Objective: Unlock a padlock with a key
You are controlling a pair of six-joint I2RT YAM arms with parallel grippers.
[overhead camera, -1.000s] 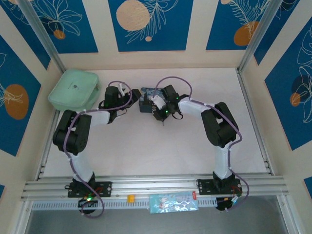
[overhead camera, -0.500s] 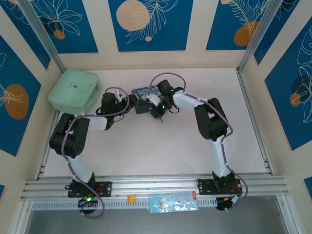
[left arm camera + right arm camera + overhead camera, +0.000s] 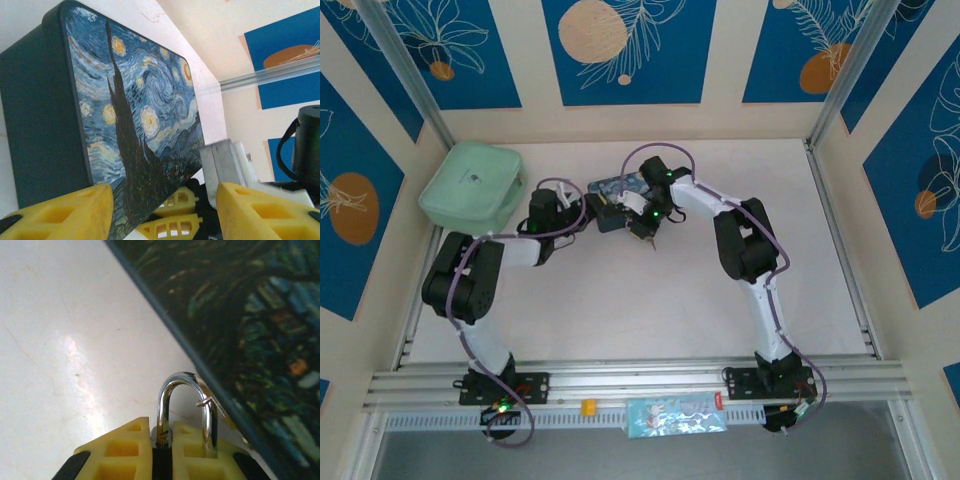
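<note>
While my right gripper [image 3: 162, 440] pinched the padlock [image 3: 161, 463] by its dark body, the shackle [image 3: 181, 376] rose between the yellow pads. It was threaded through a small wire loop [image 3: 204, 401] on the blue painted tin [image 3: 240, 315], just above the white table [image 3: 60, 330]. My left gripper [image 3: 162, 212] stood at the tin's near end with its jaws apart, closed on nothing I could make out. The danger, as I judged it, was that a tug from the right would drag the tin along, since the left did not look clamped on it. My pads also covered the body where the key would have to go. The right wrist view gave the shackle and loop, the left wrist view the tin's painted lid, and the overhead view both arms meeting at the tin.
</note>
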